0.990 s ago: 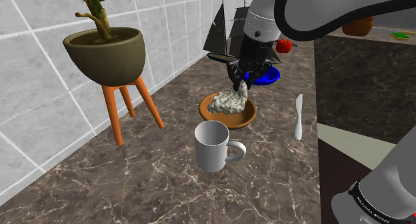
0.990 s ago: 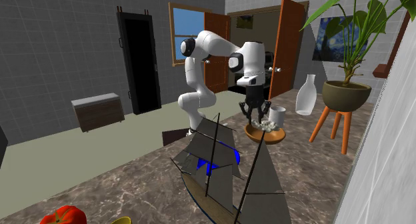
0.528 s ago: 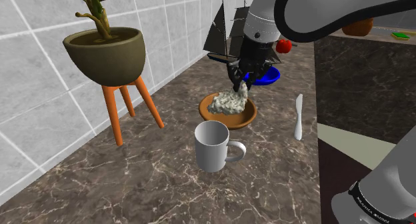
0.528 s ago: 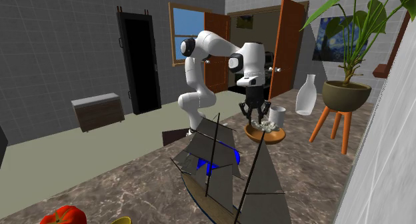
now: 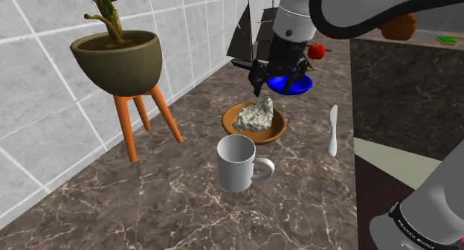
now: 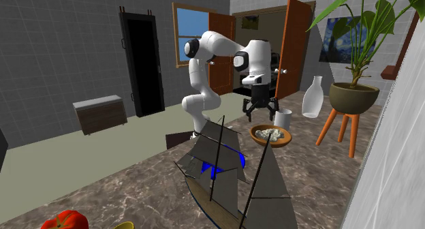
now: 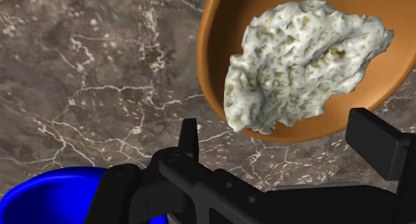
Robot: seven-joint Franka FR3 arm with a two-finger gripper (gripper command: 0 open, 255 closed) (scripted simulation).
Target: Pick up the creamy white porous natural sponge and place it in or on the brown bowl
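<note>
The creamy white porous sponge (image 5: 254,116) (image 6: 271,133) (image 7: 303,63) lies inside the brown bowl (image 5: 279,129) (image 6: 286,139) (image 7: 213,49) on the dark marble counter. My black gripper (image 5: 276,83) (image 6: 261,112) (image 7: 283,146) hangs open a short way above the bowl, with nothing between its fingers. In the wrist view the two fingers (image 7: 188,137) stand wide apart, and the sponge rests free of them. One end of the sponge reaches over the bowl's rim on the gripper's side.
A blue bowl (image 5: 291,85) (image 7: 40,196) sits just behind the gripper, by a model ship (image 5: 253,33) (image 6: 228,173). A white mug (image 5: 238,163) (image 6: 283,117) stands in front of the brown bowl, a white knife (image 5: 333,129) beside it. A potted plant (image 5: 117,55) stands on orange legs.
The gripper has opened and let go of the sponge, then risen a little. The sponge has settled lower in the brown bowl.
</note>
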